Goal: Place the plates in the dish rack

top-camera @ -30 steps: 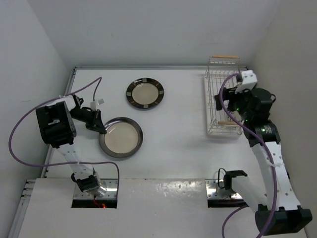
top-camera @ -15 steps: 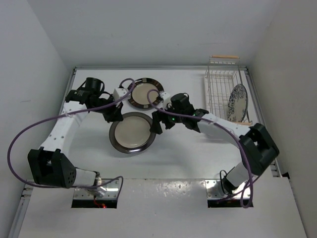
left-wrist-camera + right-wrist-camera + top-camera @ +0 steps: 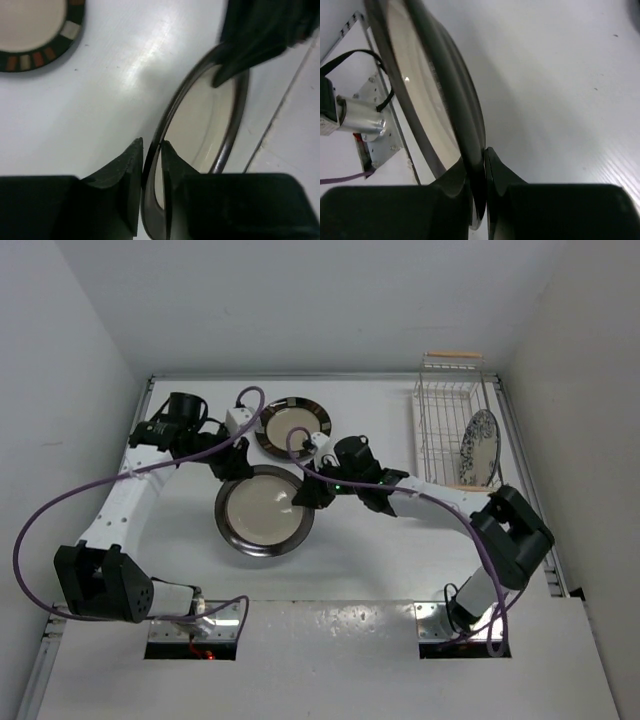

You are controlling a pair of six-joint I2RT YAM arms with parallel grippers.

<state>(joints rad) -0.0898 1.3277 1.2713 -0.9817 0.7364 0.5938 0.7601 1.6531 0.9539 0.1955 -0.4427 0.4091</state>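
The cream plate with a dark brown rim [image 3: 263, 512] is tilted off the table between both grippers. My left gripper [image 3: 232, 468] is opening at its upper left rim, and the rim [image 3: 172, 107] runs between the jaws [image 3: 151, 146]. My right gripper [image 3: 304, 495] is shut on the opposite, right rim, with the dark edge [image 3: 457, 95] pinched at the fingertips [image 3: 484, 151]. The plate with pale blocks on its rim [image 3: 292, 427] lies flat behind them. The blue floral plate [image 3: 482, 448] stands on edge in the dish rack [image 3: 430, 445] at the far right.
The block-rimmed plate [image 3: 35, 35] lies close behind the left gripper. Purple cables loop over both arms. The rack's far wooden handle [image 3: 452, 356] is by the back wall. Arm mounts sit along the table's near edge.
The right arm came from the rack to the brown-rimmed plate and has closed on its right rim. The left gripper has begun to open; the plate has shifted slightly left.
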